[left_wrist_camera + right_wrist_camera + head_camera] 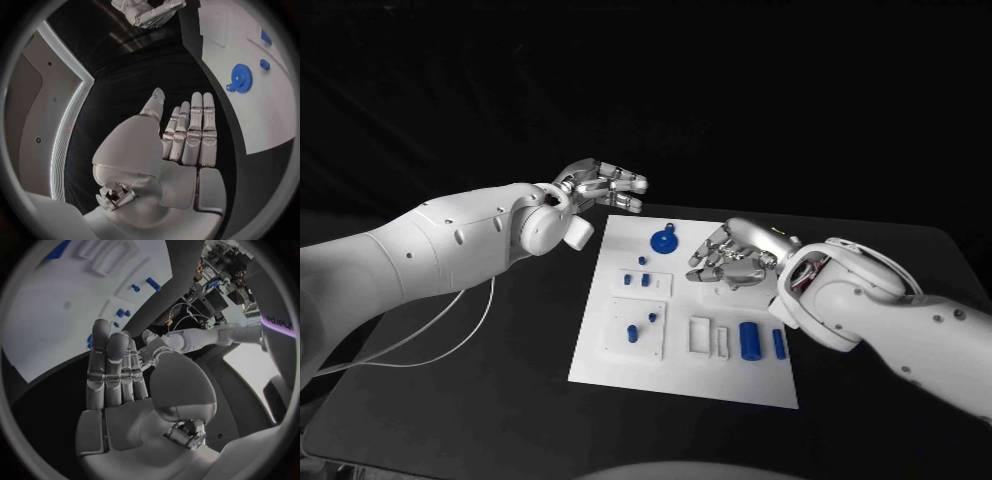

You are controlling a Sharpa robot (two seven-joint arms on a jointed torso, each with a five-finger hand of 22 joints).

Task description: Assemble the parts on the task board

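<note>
The white task board [678, 372] lies in the middle of the black table. A blue gear [665, 240] sits near its far edge, with small blue pegs [643, 261] below it. A large blue cylinder [750, 340] and a thinner one [779, 343] lie at the board's right. My left hand [603, 185] hovers beyond the board's far left corner, fingers straight and apart, holding nothing. My right hand [733, 255] hangs over the board's right side beside the gear, also empty. In the left wrist view the left hand [184, 142] is flat, with the gear [240, 77] off to its side.
Two white frames [708, 338] lie on the board left of the cylinders. More blue pegs [633, 333] stand on the lower left plate. A white cable [437, 320] trails over the table at the left. In the right wrist view the right hand [115, 375] is curled before the board [56, 315].
</note>
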